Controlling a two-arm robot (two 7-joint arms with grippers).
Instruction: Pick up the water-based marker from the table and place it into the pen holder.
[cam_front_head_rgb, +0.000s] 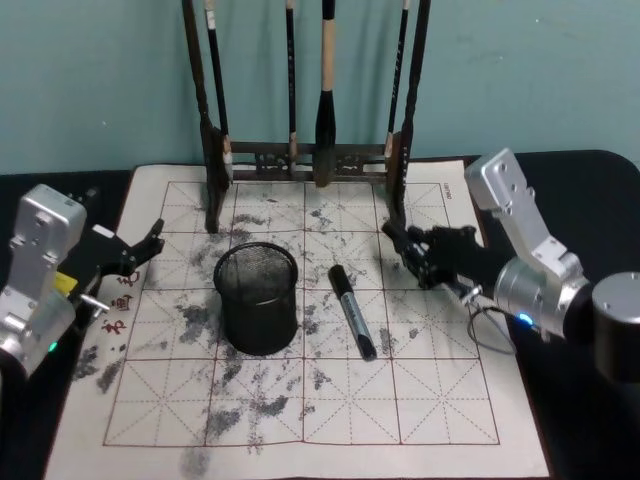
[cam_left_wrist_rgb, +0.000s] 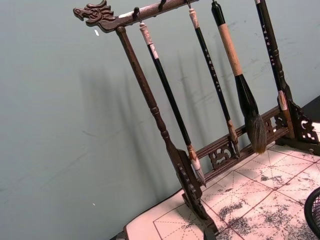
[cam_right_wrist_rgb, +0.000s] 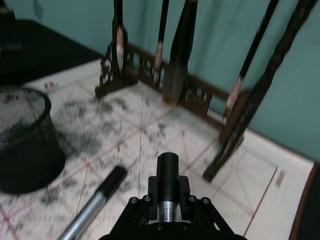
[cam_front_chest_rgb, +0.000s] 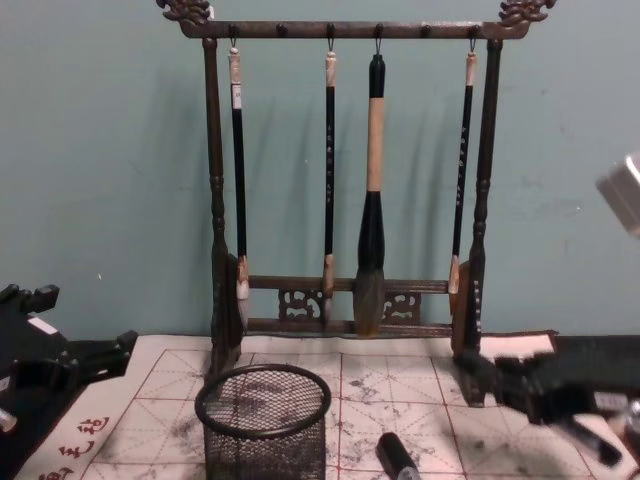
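1. The water-based marker lies flat on the ink-stained grid mat on the tabletop. It is just beside the mesh pen holder, on that cup's right, and it isn't touching it.
2. My right claw hovers near the marker's far end, closed on another marker.
3. The left claw sits parked at the mat's left edge, parted and holding nothing.
4. I judge the marker light and rigid, with a smooth round barrel that could roll or slip.
5. I'd pinch across the grey mid-barrel so it hangs balanced.
6. The holder looks light too, so a bump against its rim could shift it.
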